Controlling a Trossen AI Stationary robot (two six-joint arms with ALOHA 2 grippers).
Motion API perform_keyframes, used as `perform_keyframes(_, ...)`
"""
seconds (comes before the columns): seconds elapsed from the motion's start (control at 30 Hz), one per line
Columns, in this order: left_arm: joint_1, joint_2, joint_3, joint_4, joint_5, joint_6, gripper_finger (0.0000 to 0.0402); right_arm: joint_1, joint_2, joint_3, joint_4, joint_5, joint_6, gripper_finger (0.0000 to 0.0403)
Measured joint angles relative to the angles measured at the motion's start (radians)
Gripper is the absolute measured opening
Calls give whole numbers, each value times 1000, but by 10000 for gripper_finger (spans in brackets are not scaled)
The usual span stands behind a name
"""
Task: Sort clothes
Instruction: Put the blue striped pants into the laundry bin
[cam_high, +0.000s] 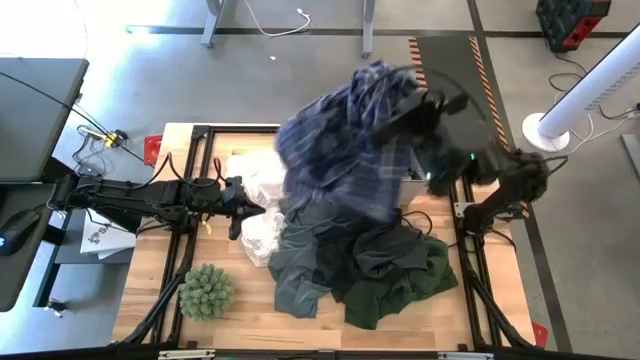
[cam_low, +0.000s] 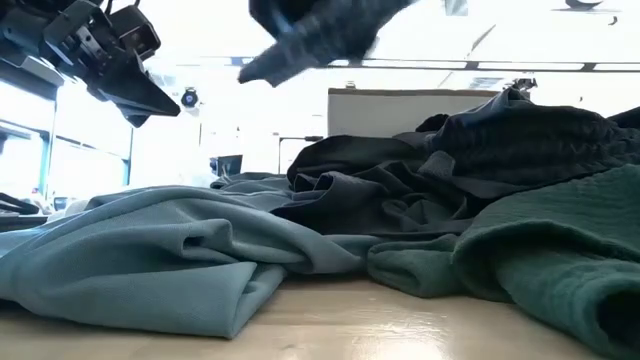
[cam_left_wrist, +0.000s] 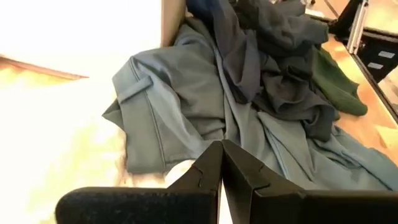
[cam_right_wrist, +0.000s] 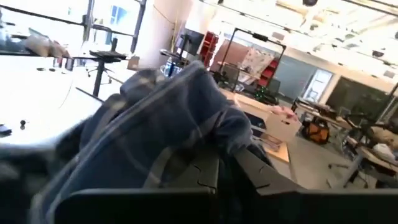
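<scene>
The right gripper (cam_high: 415, 100) is raised high over the far right part of the table (cam_high: 250, 325), its fingers clamped on the blue-and-white plaid shirt (cam_high: 345, 140), which hangs and billows out from it, spread wide above the heap below. From the right wrist view the shirt (cam_right_wrist: 161, 130) bunches up right at the fingers and covers most of what lies ahead, with the room showing beyond it. From table height, only a dark, blurred piece of the shirt (cam_low: 320, 35) shows up near the ceiling line. The rest of the clothes lie in a pile on the middle and right of the table: the grey garment (cam_high: 300, 265) spreads toward the near edge, the black one (cam_high: 385, 255) lies crumpled on top just right of it, and the dark green one (cam_high: 425, 280) trails out along the right and near side. The white garment (cam_high: 258, 205) sits bunched at the left of the pile, partly under the grey. The left gripper (cam_high: 235, 207) is stretched in from the left, with its tips in the air above the white garment; in its wrist view the two fingers (cam_left_wrist: 245, 171) meet tip to tip with nothing between them, pointing at the grey fabric (cam_left_wrist: 174, 112). A spiky green ball (cam_high: 206, 290) sits alone on the wood near the left front corner, apart from the clothes.
</scene>
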Motion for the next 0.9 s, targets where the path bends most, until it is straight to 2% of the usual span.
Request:
perform_keyframes(0.17,0,0,0,17,0,7,7,-200,-119,-171,-220,-185,330,5)
perform_keyframes(0.3,0,0,0,16,1,7,7,-385,-147,-372,-381,-447,649,6)
perform_keyframes(0.4,0,0,0,16,1,7,7,-505,-133,-569,-363,-680,803,6)
perform_keyframes(0.57,0,0,0,16,1,7,7,-639,-49,-899,-132,-1047,896,6)
perform_keyframes(0.67,0,0,0,16,1,8,7,-693,30,-1020,-25,-1222,954,16)
perform_keyframes(0.8,0,0,0,16,1,25,7,-749,128,-1051,-45,-1427,1010,66)
perform_keyframes(0.9,0,0,0,15,1,25,7,-784,157,-985,-169,-1576,1004,111)
